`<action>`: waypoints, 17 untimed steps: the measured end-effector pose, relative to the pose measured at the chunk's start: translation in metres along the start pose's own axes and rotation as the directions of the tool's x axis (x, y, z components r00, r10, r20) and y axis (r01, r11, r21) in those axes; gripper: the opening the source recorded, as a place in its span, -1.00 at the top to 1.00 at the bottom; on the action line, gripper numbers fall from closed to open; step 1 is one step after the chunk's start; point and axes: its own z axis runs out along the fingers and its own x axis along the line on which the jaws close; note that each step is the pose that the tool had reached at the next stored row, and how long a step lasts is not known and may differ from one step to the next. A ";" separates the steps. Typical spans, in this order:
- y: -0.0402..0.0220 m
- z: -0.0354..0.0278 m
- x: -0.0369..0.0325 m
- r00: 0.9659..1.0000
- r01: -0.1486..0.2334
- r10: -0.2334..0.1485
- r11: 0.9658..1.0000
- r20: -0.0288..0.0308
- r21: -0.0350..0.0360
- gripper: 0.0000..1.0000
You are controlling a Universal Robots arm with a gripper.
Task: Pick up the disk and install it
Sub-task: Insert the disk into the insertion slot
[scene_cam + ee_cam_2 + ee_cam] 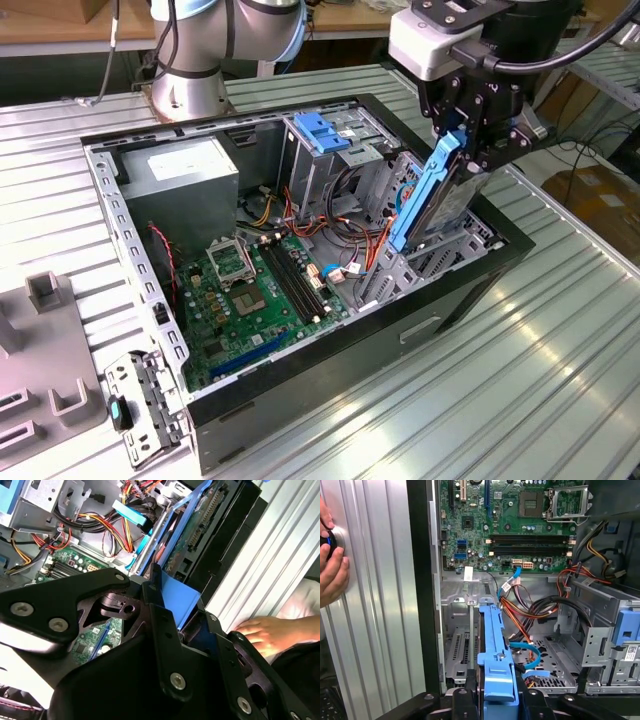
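Observation:
The disk is a flat drive with blue side rails, held on edge and tilted. My gripper is shut on its upper end, above the side of the open computer case on the exterior view's right. The disk's lower end reaches down into the metal drive bay there. In the second wrist view the disk runs away from the black fingers, its connector edge showing. In the first wrist view its blue rail stands over the bay floor.
Inside the case lie the green motherboard, the grey power-supply box, a blue-topped drive cage and loose cables. A person's hand rests on the ribbed table beside the case. Grey fixtures stand at the exterior view's left.

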 end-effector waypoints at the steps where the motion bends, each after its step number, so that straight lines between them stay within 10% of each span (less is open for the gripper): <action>1: 0.0004 0.0010 0.0000 1.000 0.000 0.000 1.000 0.000 0.000 0.26; 6: -0.0053 -0.0005 -0.0022 1.000 -0.010 0.010 1.000 -0.003 -0.021 0.26; 17: -0.0051 0.0003 -0.0022 1.000 -0.010 0.010 1.000 -0.003 -0.021 0.11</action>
